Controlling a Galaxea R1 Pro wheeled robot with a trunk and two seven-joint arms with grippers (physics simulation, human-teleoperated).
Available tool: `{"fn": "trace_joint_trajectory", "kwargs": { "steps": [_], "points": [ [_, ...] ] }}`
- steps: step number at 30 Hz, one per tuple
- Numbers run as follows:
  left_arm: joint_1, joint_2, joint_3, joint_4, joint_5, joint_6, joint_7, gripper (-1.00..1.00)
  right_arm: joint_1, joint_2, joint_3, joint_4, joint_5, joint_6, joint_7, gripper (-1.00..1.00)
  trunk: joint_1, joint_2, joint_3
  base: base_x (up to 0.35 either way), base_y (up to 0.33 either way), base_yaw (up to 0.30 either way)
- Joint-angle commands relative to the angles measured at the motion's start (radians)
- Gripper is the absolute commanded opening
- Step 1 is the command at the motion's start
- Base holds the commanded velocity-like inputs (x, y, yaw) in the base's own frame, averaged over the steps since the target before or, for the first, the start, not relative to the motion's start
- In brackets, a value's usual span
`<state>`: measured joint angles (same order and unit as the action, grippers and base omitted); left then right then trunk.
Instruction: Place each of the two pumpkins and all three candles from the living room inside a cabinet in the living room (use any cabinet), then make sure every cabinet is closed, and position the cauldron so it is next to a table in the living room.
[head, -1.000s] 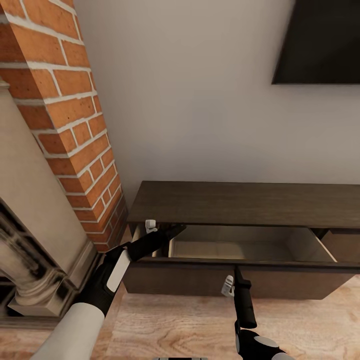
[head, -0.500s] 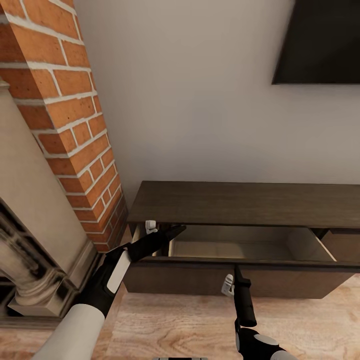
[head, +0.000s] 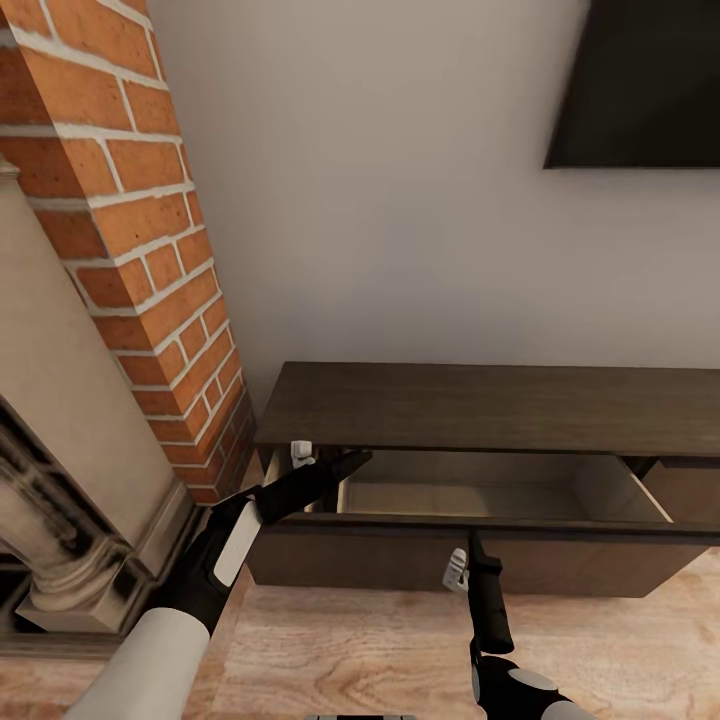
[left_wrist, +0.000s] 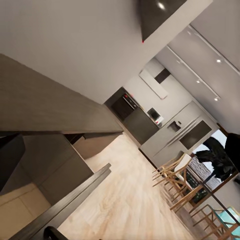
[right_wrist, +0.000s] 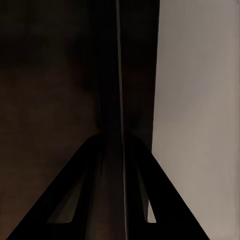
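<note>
Lengthwise, the cabinet runs left to right along the far white wall, its front facing the robot and one drawer pulled out toward the near side, pale inside. The right gripper reaches up to the drawer front's top edge, its fingers drawn together on that thin edge. The left gripper lies at the drawer's left end; whether it is parted I cannot tell. A brick chimney stands left, a dark screen hangs upper right.

One cabinet stands here, with one drawer pulled open (pale inside). Two end effectors are in view: the left end effector and the right end effector.
</note>
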<state>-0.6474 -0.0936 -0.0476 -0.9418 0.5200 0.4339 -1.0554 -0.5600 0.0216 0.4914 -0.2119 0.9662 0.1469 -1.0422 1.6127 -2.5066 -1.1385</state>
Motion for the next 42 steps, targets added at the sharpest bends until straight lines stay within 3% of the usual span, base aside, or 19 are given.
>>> {"fn": "trace_joint_trajectory", "kwargs": {
  "steps": [1, 42],
  "points": [
    [0.0, 0.0, 0.0, 0.0, 0.0, 0.0, 0.0, 1.0, 0.0, 0.0, -0.007, 0.0, -0.001, 0.0, -0.002, -1.0, 0.0, 0.0, 0.0, 0.0, 0.0, 0.0],
    [0.0, 0.002, 0.002, -0.001, 0.002, 0.0, -0.002, 1.0, 0.012, -0.005, 0.009, 0.017, 0.017, -0.001, -0.004, -1.0, 0.0, 0.0, 0.001, 0.0, 0.0, 0.0]
  ]
}}
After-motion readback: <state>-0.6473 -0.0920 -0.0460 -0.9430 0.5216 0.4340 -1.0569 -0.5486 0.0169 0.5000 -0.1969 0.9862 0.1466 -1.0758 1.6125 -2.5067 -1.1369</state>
